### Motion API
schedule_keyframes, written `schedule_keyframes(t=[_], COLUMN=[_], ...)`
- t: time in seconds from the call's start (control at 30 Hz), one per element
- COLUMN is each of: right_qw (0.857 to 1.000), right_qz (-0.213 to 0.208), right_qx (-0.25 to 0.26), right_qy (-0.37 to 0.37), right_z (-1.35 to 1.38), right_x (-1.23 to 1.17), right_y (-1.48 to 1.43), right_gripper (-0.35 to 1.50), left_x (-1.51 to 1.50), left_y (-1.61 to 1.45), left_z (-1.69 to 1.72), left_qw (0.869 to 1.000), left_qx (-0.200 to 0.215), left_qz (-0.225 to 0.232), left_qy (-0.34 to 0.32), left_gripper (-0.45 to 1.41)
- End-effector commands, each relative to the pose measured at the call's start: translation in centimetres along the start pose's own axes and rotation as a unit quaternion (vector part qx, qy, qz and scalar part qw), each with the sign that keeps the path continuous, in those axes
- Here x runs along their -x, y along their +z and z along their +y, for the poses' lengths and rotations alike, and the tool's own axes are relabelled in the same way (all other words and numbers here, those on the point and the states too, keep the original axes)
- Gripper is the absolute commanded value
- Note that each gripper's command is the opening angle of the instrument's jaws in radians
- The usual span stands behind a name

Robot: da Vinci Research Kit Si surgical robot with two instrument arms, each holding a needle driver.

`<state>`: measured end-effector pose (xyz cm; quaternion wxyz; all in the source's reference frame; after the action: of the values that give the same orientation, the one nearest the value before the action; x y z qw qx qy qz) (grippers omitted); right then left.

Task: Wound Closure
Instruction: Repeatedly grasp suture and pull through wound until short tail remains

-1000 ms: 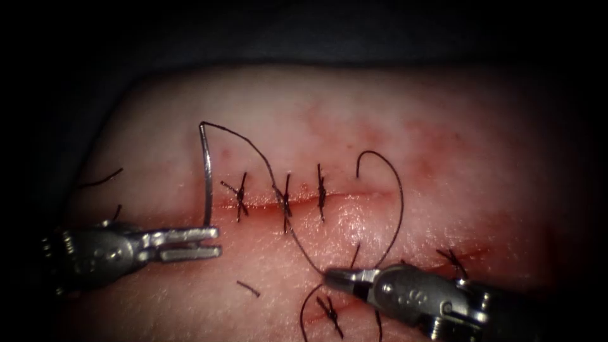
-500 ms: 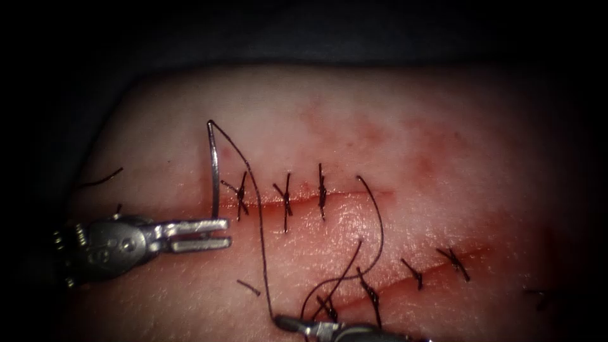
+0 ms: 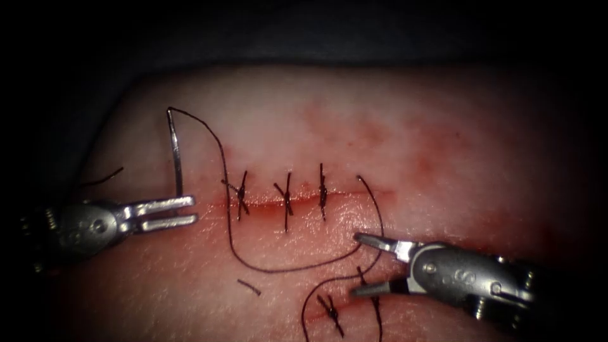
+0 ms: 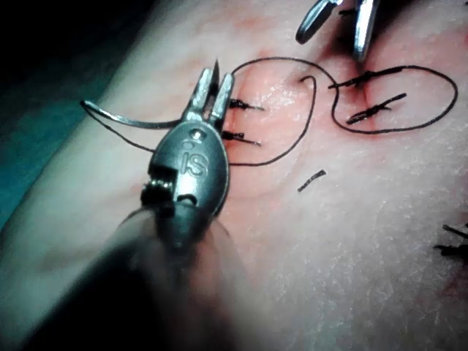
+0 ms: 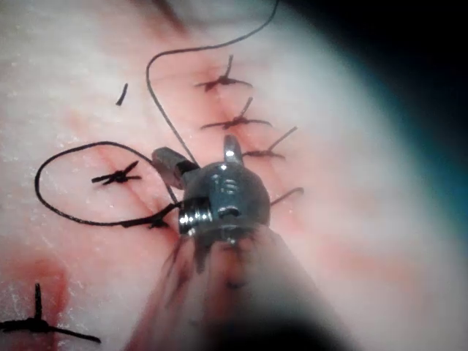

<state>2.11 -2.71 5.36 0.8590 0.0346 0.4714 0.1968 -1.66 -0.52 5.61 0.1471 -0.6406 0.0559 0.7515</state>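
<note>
My left tool [image 3: 192, 212] is on the left of the cut [image 3: 354, 195], its jaws shut on the curved needle [image 3: 175, 155] near one end. The needle stands up clear of the tissue [image 3: 443, 126], its thread end uppermost. The dark thread [image 3: 278, 270] runs from that end in a slack loop across the tissue, up to the cut's right end. My right tool [image 3: 356, 265] is just below the cut's right end, jaws open, with the thread passing between them ungripped. The left wrist view shows the left tool [image 4: 223, 72] holding the needle [image 4: 124, 118]; the right wrist view shows the open right tool [image 5: 201, 150].
Three tied stitches [image 3: 286, 201] cross the cut, with red fluid along it. A second stitched cut [image 3: 330, 310] lies lower right, under my right tool. A short cut thread piece [image 3: 248, 287] lies loose below, and thread ends [image 3: 101, 178] show at far left.
My right tool was shut on the thread a second ago; it dipped low, then came back up on the right with jaws open, and the thread now lies slack. My left tool carried the needle leftward.
</note>
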Motion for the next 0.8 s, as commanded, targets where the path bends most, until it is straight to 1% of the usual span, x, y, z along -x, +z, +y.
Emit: schedule_keyframes(t=[0.03, 0.1, 0.13, 0.17, 0.2, 0.23, 0.27, 0.3, 0.33, 0.4, 0.47, 0.5, 0.57, 0.6, 0.63, 0.67, 0.73, 0.77, 0.8], right_qw=[1.000, 1.000, 1.000, 0.999, 0.999, 0.999, 0.999, 0.997, 0.996, 0.995, 0.995, 0.995, 0.995, 0.995, 0.995, 0.996, 0.996, 0.997, 0.997], right_qz=[-0.003, -0.012, -0.012, -0.021, -0.021, -0.024, -0.037, -0.067, -0.081, -0.086, -0.091, -0.091, -0.091, -0.091, -0.084, -0.074, -0.067, -0.056, -0.054], right_qx=[0.010, 0.008, 0.008, 0.003, 0.003, 0.005, 0.009, 0.002, -0.007, -0.009, -0.012, -0.012, -0.012, -0.012, -0.018, -0.027, -0.034, -0.045, -0.046], right_qy=[-0.011, -0.023, -0.023, -0.034, -0.034, -0.037, -0.039, -0.043, -0.045, -0.044, -0.043, -0.043, -0.045, -0.045, -0.046, -0.041, -0.043, -0.036, -0.036], right_z=[0.13, 0.18, 0.18, 0.20, 0.20, 0.20, 0.20, 0.18, 0.16, 0.13, -0.03, -0.03, -0.24, -0.24, -0.33, -0.48, -0.66, -0.81, -0.87], right_x=[0.07, 0.16, 0.16, 0.22, 0.22, 0.24, 0.26, 0.26, 0.25, 0.23, 0.12, 0.12, 0.00, 0.00, -0.06, -0.13, -0.21, -0.28, -0.31], right_y=[0.27, 0.40, 0.40, 0.47, 0.47, 0.49, 0.48, 0.45, 0.42, 0.39, 0.26, 0.26, 0.20, 0.20, 0.19, 0.19, 0.21, 0.25, 0.27], right_gripper=[1.01, 0.94, 0.94, 0.79, 0.79, 0.61, 0.07, -0.35, -0.35, -0.35, -0.35, -0.35, -0.35, -0.35, -0.35, -0.35, -0.35, -0.35, -0.35], left_x=[0.01, 0.00, 0.00, 0.00, 0.00, 0.00, 0.00, 0.01, 0.01, 0.01, 0.03, 0.03, 0.04, 0.04, 0.05, 0.06, 0.08, 0.09, 0.10], left_y=[0.08, 0.08, 0.08, 0.08, 0.08, 0.09, 0.09, 0.09, 0.10, 0.10, 0.13, 0.13, 0.18, 0.18, 0.20, 0.24, 0.27, 0.29, 0.30], left_z=[-0.03, -0.02, -0.02, -0.02, -0.02, -0.02, -0.02, -0.02, -0.02, -0.02, -0.01, -0.01, 0.00, 0.00, 0.00, 0.02, 0.02, 0.03, 0.03], left_qw=[1.000, 1.000, 1.000, 1.000, 1.000, 1.000, 1.000, 1.000, 1.000, 1.000, 1.000, 1.000, 1.000, 1.000, 1.000, 1.000, 1.000, 1.000, 1.000], left_qx=[0.001, 0.001, 0.001, 0.001, 0.001, 0.001, 0.001, 0.002, 0.001, 0.002, 0.000, 0.000, 0.000, 0.000, 0.000, -0.001, 0.000, 0.002, 0.003], left_qz=[0.003, 0.004, 0.004, 0.004, 0.004, 0.004, 0.004, 0.005, 0.005, 0.005, 0.004, 0.004, 0.006, 0.006, 0.006, 0.007, 0.007, 0.005, 0.004], left_qy=[0.001, 0.002, 0.002, 0.002, 0.002, 0.002, 0.002, 0.002, 0.002, 0.002, 0.002, 0.002, 0.002, 0.002, 0.003, 0.003, 0.003, 0.004, 0.004], left_gripper=[-0.45, -0.45, -0.45, -0.45, -0.45, -0.45, -0.45, -0.45, -0.45, -0.45, -0.45, -0.45, -0.45, -0.45, -0.45, -0.45, -0.45, -0.45, -0.45])
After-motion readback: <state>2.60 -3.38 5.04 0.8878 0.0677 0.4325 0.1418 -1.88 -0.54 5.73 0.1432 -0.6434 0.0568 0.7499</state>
